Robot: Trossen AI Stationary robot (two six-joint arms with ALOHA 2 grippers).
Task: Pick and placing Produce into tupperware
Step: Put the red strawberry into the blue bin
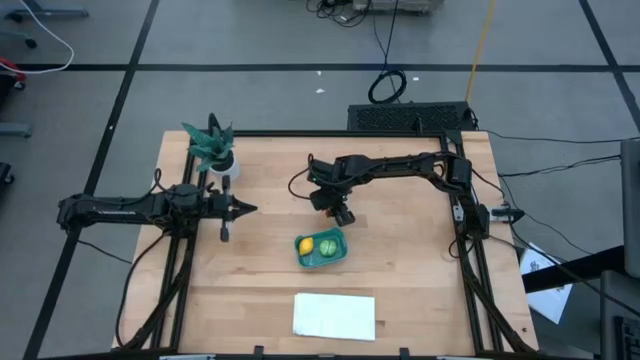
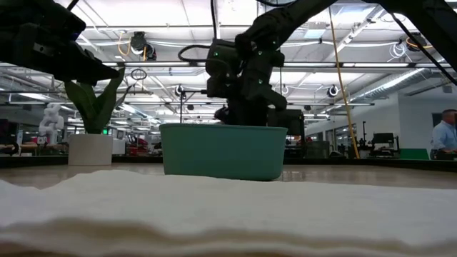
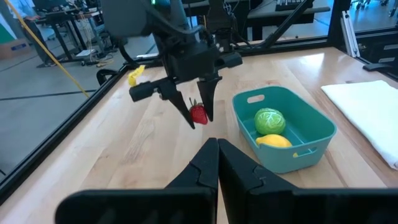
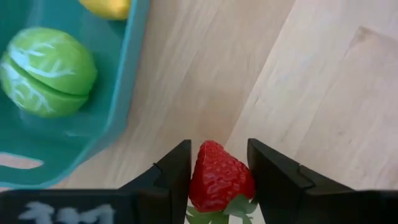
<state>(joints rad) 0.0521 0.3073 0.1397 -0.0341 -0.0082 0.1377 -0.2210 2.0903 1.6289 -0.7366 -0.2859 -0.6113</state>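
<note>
While clamping the strawberry (image 4: 219, 178), the right gripper (image 4: 219, 168) hangs near the tupperware (image 4: 121, 118).

Light wooden table (image 1: 400, 290) with a black frame around it. Sitting on it: a teal tupperware (image 1: 322, 249) roughly mid-table, a flat white sheet (image 1: 334, 315) at the near edge just in front of that, and a teal potted plant (image 1: 214, 148) way over at the far left corner.

Teal potted plant (image 1: 213, 147) stands at the table's (image 1: 400, 290) far left corner. White sheet (image 1: 334, 315) lies flat along the near edge.
</note>
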